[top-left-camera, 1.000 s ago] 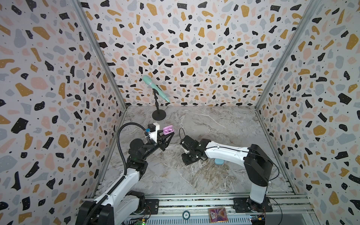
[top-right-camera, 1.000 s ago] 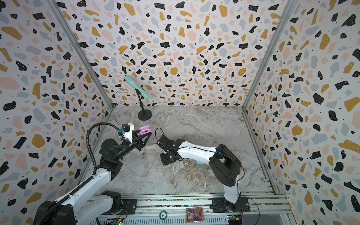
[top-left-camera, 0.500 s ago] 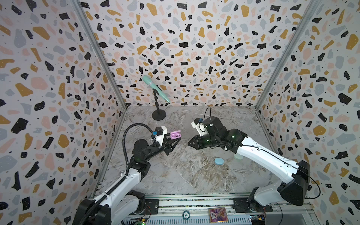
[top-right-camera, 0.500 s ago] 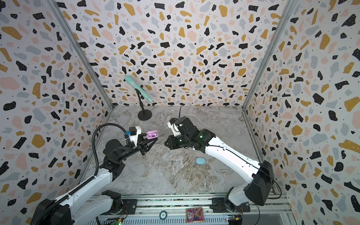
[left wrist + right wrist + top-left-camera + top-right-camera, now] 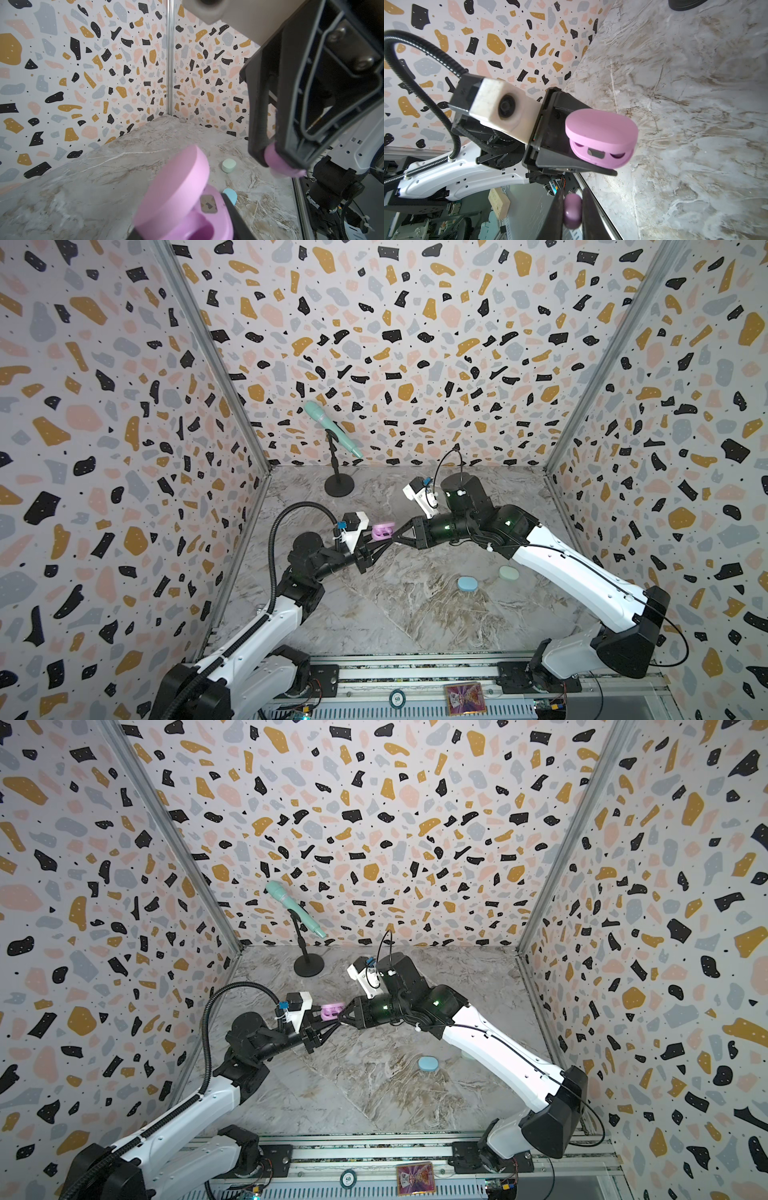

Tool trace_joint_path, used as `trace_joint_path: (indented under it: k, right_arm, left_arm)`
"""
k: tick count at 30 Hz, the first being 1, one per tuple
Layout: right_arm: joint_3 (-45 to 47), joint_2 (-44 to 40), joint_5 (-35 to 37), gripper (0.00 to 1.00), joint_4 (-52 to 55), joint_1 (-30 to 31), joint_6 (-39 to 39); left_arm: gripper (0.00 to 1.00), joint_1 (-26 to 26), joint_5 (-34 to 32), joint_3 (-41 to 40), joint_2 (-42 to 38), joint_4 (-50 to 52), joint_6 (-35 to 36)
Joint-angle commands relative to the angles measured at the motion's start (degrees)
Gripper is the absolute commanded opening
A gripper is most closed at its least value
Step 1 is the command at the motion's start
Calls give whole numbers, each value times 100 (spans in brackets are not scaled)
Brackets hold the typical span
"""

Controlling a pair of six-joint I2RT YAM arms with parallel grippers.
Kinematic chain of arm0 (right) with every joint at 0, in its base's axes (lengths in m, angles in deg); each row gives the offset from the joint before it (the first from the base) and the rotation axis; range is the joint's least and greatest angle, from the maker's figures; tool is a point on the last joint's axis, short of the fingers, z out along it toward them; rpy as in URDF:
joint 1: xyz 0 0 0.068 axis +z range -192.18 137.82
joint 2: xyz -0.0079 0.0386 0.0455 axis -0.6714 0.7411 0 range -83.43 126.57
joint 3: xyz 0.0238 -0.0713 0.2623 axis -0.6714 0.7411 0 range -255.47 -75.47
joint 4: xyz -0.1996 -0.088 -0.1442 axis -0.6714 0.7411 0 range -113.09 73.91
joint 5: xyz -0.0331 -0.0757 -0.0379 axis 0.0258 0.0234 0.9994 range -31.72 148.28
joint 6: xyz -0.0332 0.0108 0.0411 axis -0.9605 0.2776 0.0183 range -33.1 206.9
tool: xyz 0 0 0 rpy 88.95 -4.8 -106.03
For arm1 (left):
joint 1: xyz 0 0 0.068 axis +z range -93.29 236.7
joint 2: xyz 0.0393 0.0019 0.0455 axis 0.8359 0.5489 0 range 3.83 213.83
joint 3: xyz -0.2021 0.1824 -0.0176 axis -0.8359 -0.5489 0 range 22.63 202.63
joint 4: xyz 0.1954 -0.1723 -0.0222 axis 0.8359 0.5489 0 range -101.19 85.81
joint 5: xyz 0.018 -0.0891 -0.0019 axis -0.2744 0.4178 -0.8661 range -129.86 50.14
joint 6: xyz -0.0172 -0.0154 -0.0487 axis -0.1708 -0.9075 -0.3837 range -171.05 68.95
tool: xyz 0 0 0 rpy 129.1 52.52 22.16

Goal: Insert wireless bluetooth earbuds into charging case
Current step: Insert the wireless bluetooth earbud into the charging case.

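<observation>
A pink charging case hangs above the table's left middle with its lid raised, and my left gripper is shut on its base. The lid is tilted open, and the right wrist view shows the case from its front. My right gripper is shut on a small pink earbud. Its tips sit right beside the case, a little apart from it. No other earbuds are in view.
A closed blue case and a closed mint case lie on the marble table right of middle, under the right arm. A mint microphone on a black stand stands at the back left. Terrazzo walls enclose three sides.
My right arm has lifted off the table and moved back, bringing the pink earbud beside the case. My left gripper has shifted right with the case.
</observation>
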Motion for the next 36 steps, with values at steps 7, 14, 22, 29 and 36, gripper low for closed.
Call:
trace_joint_path:
  k: [7, 14, 22, 29, 36]
  right_arm:
    - [-384, 252, -277, 6, 152, -17, -92]
    - [-391, 259, -186, 6, 191, -15, -86]
    - [-661, 409, -111, 6, 125, -93, -40]
    - [-325, 289, -229, 5, -306, -52, 273]
    - [302, -75, -224, 6, -1105, -26, 794]
  left_arm:
    - [4, -123, 27, 256, -216, -6, 235]
    - [4, -159, 51, 270, -234, -2, 252]
    - [4, -422, -12, 294, -374, 423, 608]
    - [4, -533, -203, 134, -553, -68, 393]
    - [3, -819, -473, -3, -502, -684, 221]
